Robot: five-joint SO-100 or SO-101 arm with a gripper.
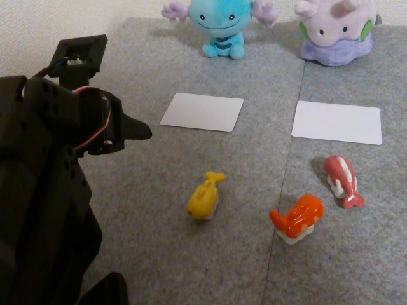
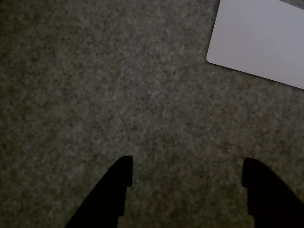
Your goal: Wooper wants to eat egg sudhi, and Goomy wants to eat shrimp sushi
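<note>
Fingers of my black two-finger gripper (image 2: pixel 187 171) spread partway, holding nothing, above grey carpet (image 2: pixel 118 95).
Small yellow whale-shaped egg sudhi (image 1: pixel 205 197) lies apart from me, before a white card (image 1: pixel 202 112).

Two plush toys are sitting at the far edge: Wooper (image 1: pixel 219 25), Goomy (image 1: pixel 336 32); two white cards (image 1: pixel 202 112) (image 1: pixel 337 122) are lying; three sushi toys are resting near: egg sudhi (image 1: pixel 204 197), shrimp sushi (image 1: pixel 297 218), red-pink toy (image 1: pixel 341 180).

Two plush toys upright at the back, three sushi toys in front, all on grey carpet.
Blue, smiling Wooper (image 1: pixel 219 25) sits back left; lilac Goomy (image 1: pixel 337 32) back right. The yellow egg sudhi (image 1: pixel 205 197) lies centre, tail pointing up-right. The orange shrimp sushi (image 1: pixel 297 218) rests on its white block, further right.
</note>
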